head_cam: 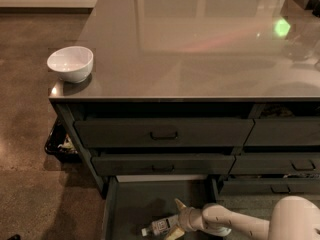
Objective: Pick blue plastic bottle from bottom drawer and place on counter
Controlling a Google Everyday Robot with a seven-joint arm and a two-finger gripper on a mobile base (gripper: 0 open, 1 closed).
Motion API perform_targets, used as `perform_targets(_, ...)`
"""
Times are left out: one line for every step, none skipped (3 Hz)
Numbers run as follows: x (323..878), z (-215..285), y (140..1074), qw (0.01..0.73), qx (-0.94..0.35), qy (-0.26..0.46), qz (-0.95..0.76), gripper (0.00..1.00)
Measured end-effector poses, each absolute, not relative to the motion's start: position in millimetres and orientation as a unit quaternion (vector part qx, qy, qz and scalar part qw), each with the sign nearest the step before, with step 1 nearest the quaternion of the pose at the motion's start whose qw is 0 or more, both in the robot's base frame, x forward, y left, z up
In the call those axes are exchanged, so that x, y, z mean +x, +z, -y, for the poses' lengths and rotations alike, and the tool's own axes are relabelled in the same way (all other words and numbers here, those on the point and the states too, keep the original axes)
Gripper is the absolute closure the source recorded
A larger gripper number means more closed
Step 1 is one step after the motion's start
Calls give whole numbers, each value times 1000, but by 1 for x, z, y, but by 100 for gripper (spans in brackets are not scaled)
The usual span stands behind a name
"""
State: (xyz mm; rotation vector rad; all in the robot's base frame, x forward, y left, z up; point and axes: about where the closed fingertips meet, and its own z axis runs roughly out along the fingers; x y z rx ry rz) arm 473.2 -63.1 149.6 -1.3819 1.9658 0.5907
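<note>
The bottom drawer (135,206) of the left stack is pulled out. The blue plastic bottle (159,226) lies on its side on the drawer floor, with its white cap pointing left. My gripper (175,218) is down inside the drawer at the bottle's right end. One finger (178,203) is behind the bottle and the other is in front of it. The fingers are spread apart and the bottle rests on the drawer floor. The glossy counter (200,44) is above the drawers.
A white bowl (70,63) stands at the counter's front left corner. Two handled drawers (162,132) above the open one are shut. A dark bin (60,144) sits on the floor left of the cabinet. My white arm (250,224) comes in from the lower right.
</note>
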Motion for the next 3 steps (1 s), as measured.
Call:
perform_targets(467, 70, 133, 311, -520, 232, -761, 0)
perform_targets(459, 66, 109, 285, -513, 264, -766, 19)
perform_targets(458, 65, 111, 282, -512, 267, -766, 42)
